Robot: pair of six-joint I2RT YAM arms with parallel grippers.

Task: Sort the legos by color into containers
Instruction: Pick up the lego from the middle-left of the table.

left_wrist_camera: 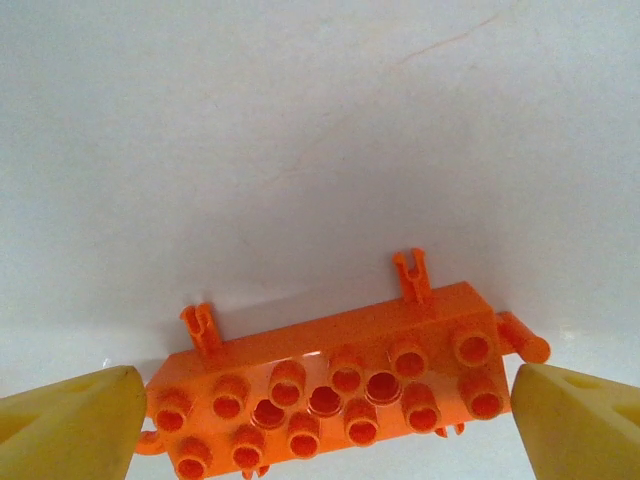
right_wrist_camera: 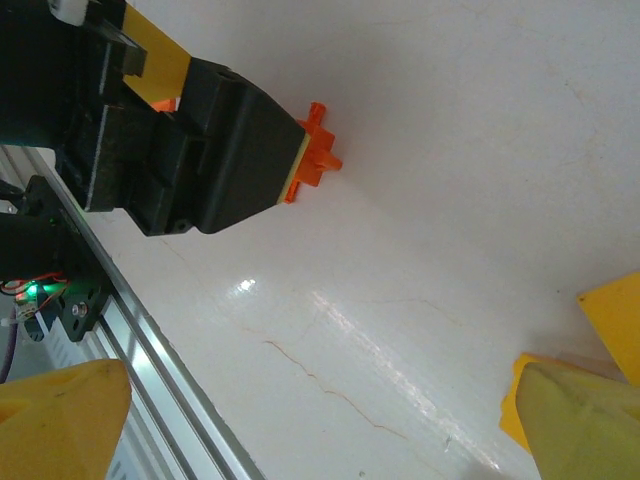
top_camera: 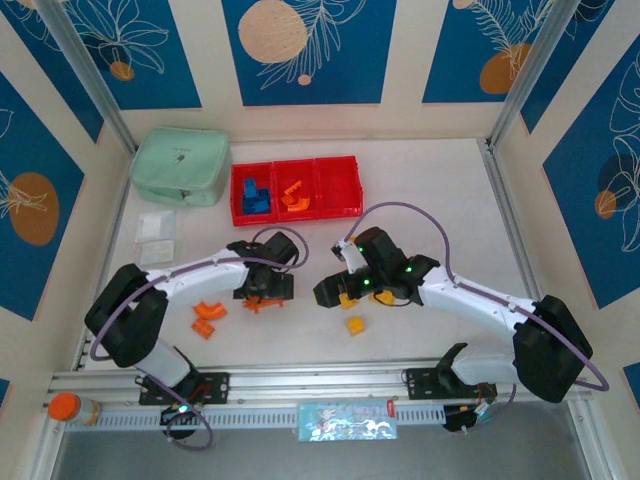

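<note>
Spanned endwise by the left end effector, grip unclear, the orange brick could be twisted loose; the right end effector is spread wide.

Left end effector low, right one higher, both spread wide

Orange studded brick, by the tabletop's near edge: we find its stud rows all within the frame. We cannot tell whether the fingers of the left gripper press its ends.
Yellow brick: cropped at the right.
Blue bricks in the left bin: too small to count.
</note>
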